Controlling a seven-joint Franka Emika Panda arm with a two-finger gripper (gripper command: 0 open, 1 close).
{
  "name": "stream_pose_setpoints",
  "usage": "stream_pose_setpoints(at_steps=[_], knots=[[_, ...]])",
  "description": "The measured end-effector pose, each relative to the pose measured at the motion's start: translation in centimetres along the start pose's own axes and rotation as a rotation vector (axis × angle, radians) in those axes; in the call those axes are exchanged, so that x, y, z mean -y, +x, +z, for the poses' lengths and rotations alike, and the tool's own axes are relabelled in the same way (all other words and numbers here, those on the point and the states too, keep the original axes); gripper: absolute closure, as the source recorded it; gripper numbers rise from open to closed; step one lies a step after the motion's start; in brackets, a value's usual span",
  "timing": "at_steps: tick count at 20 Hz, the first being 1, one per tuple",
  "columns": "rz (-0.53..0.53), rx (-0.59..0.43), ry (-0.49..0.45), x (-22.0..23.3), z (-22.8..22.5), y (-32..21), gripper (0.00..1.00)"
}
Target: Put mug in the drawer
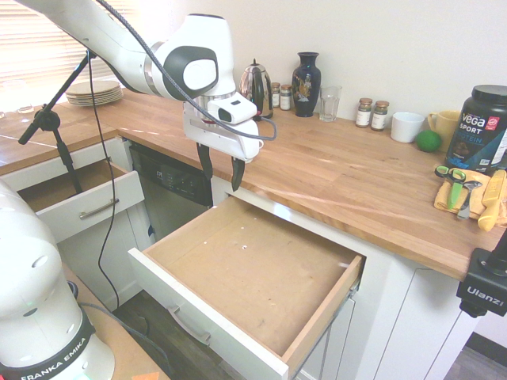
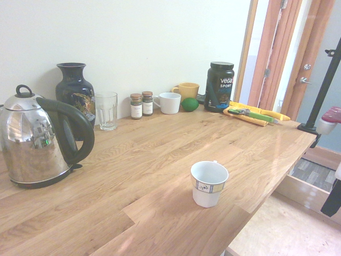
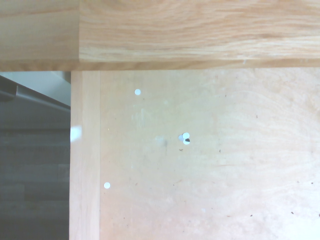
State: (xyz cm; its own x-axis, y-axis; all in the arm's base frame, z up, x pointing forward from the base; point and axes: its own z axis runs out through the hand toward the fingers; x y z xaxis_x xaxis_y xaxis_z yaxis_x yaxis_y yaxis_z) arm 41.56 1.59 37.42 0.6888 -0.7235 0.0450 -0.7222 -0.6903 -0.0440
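The mug (image 2: 209, 184), small and white with coloured marks near its rim, stands upright on the wooden counter (image 2: 160, 154) close to its front edge. In the first exterior view the arm hides it. The drawer (image 1: 253, 269) is pulled wide open below the counter, its brown bottom (image 3: 210, 165) bare. My gripper (image 1: 222, 176) hangs over the drawer's back left corner, just in front of the counter edge. It is open and holds nothing. One dark finger (image 2: 333, 198) shows at the right edge of the second exterior view, well apart from the mug.
Along the back wall stand a steel kettle (image 2: 37, 141), a dark vase (image 2: 74, 90), a glass (image 2: 106, 110), spice jars (image 2: 141, 104), a plain white cup (image 2: 169, 103), a yellow mug (image 2: 186, 90), a lime (image 2: 189, 104) and a black tub (image 2: 220, 86). A smaller drawer (image 1: 79, 198) is open at the left.
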Motion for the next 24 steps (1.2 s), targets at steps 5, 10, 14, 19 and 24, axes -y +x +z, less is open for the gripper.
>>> stream_pose_setpoints(at_steps=[5,10,14,19,24], knots=[[-0.006,-0.005,0.006,0.6,-0.2,0.2,0.0],[-0.039,-0.033,0.034,4.3,-2.0,1.2,0.0],[-0.054,-0.055,0.037,8.5,-2.3,1.9,0.0],[-0.08,-0.064,0.039,14.0,-2.7,2.5,0.0],[-0.11,-0.06,0.046,18.9,-3.2,2.8,0.0]])
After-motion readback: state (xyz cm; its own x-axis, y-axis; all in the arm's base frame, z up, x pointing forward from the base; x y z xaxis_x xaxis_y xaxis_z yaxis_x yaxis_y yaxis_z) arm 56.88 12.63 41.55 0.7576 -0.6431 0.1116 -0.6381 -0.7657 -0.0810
